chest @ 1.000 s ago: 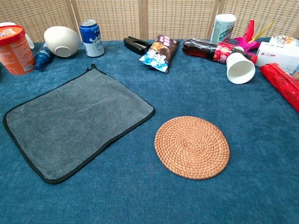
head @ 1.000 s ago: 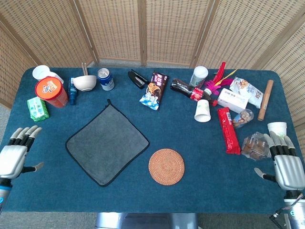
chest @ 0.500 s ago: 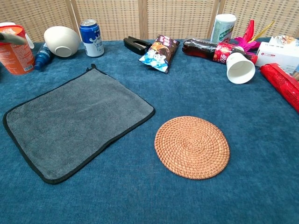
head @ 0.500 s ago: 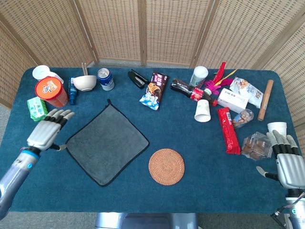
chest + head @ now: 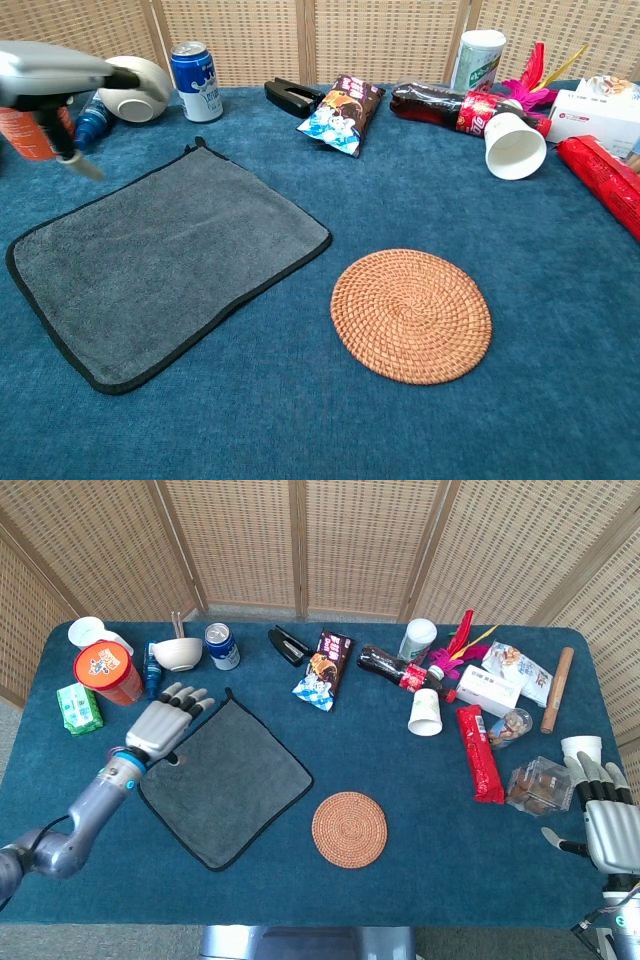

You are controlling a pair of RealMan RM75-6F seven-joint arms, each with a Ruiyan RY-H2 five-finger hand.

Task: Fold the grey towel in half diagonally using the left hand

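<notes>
— Now that your left hand (image 5: 165, 723) has swung in from the table's near left edge, where is it?

— It hangs over the far left edge of the grey towel (image 5: 225, 780), fingers spread and holding nothing. A moment ago it was just left of the towel; before that it sat well away by the table edge. From the chest view I think it floats above the cloth and does not touch it, but that view cuts the hand off, so I can't be sure.

— And the towel?

— It has not moved. It lies flat like a diamond on the blue table (image 5: 400, 870), one corner pointing at the can (image 5: 221, 645), with the round straw mat (image 5: 349, 828) just beside its right corner. No fold yet. You likely need to pinch a corner next.

— Your right hand?

— Your right hand (image 5: 610, 820) waits at the table's right edge, open and empty, as before.

— What else is around?

— An orange tub (image 5: 106, 672) and a white bowl (image 5: 178, 653) sit behind your left hand. Snacks, a paper cup (image 5: 425, 712) and a bottle (image 5: 392, 668) crowd the far right. Woven screens (image 5: 300, 540) stand behind the table.
</notes>
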